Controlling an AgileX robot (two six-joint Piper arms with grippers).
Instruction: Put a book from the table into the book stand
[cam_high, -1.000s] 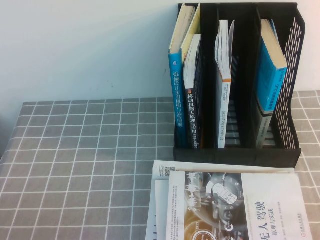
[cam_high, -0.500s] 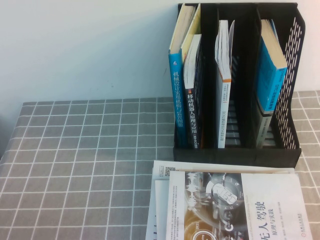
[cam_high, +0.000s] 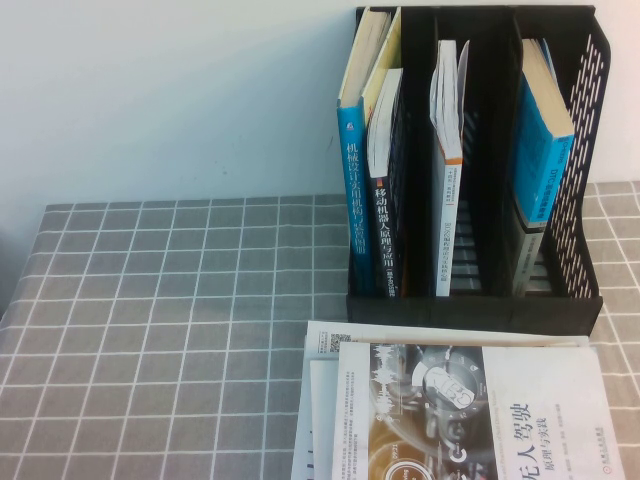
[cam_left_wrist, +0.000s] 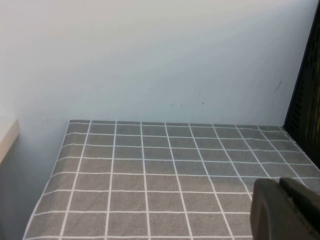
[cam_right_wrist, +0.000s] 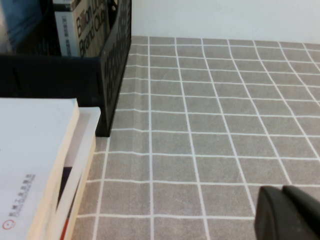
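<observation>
A stack of books lies flat on the table (cam_high: 180, 300) at the front, just before the book stand (cam_high: 480, 305). The top book (cam_high: 470, 410) has a white cover with a grey picture. The black stand holds upright books: a blue one and a black one in its left compartment, a white one (cam_high: 448, 150) in the middle, a blue one (cam_high: 542, 150) on the right. Neither arm shows in the high view. My left gripper (cam_left_wrist: 280, 186) hovers shut over bare cloth left of the stand (cam_left_wrist: 306, 100). My right gripper (cam_right_wrist: 283, 191) is shut over cloth right of the stack (cam_right_wrist: 35, 165) and stand (cam_right_wrist: 114, 65).
A pale wall rises right behind the table and the stand. The grey grid cloth runs bare across the left half of the table (cam_left_wrist: 150, 170) and to the right of the stand (cam_right_wrist: 225, 115). The table's left edge drops off near the wall.
</observation>
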